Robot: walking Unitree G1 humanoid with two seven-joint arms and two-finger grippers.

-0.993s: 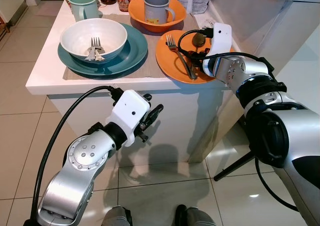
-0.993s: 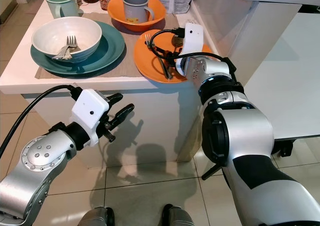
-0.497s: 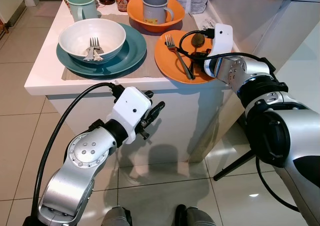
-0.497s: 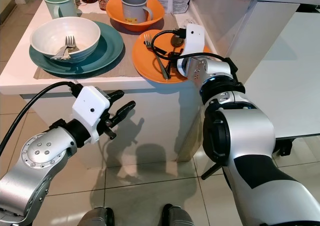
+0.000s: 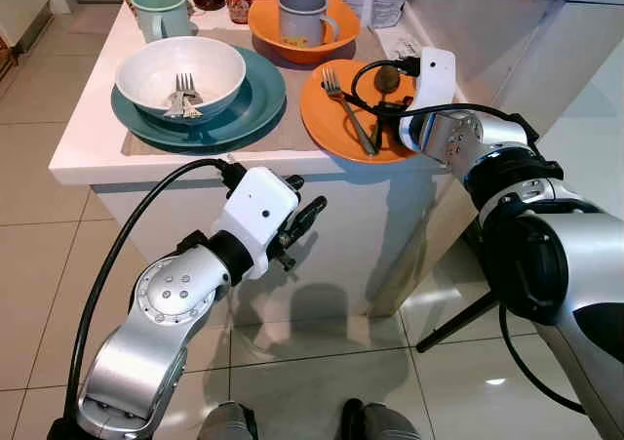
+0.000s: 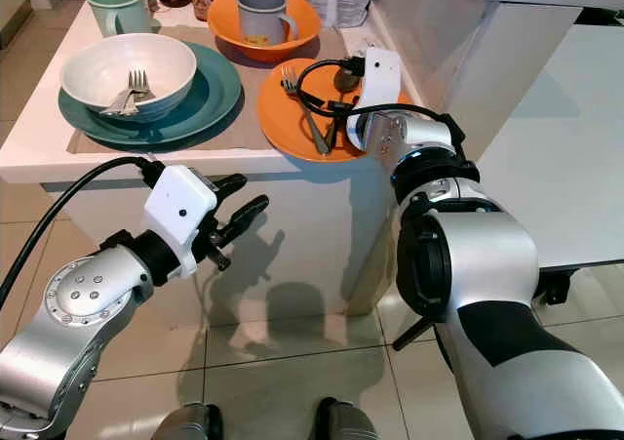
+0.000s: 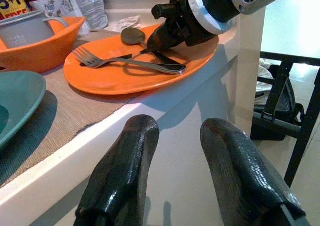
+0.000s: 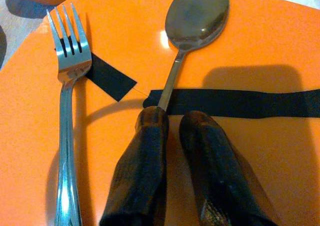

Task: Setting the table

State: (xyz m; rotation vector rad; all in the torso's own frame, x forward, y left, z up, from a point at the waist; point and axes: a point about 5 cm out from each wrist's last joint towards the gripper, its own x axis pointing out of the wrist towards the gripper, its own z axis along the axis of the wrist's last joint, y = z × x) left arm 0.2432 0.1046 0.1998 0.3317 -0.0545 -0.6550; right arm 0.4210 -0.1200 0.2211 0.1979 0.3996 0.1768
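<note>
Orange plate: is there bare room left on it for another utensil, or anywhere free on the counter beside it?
The orange plate has bare surface left of the fork and along its near rim. Its right half is crowded by the spoon and the right claw. The mat strip between the teal plate and the counter edge is also free. The back is crowded.

Left gripper (image 5: 304, 220) rose slightly and edged rightward below white counter edge (image 5: 195, 165); black fingers (image 7: 120, 176) remained parted. Right gripper (image 8: 170, 123) shifted a little along round orange plate (image 5: 336, 133), fingertips beside handle of steel spoon (image 8: 192, 20).
</note>
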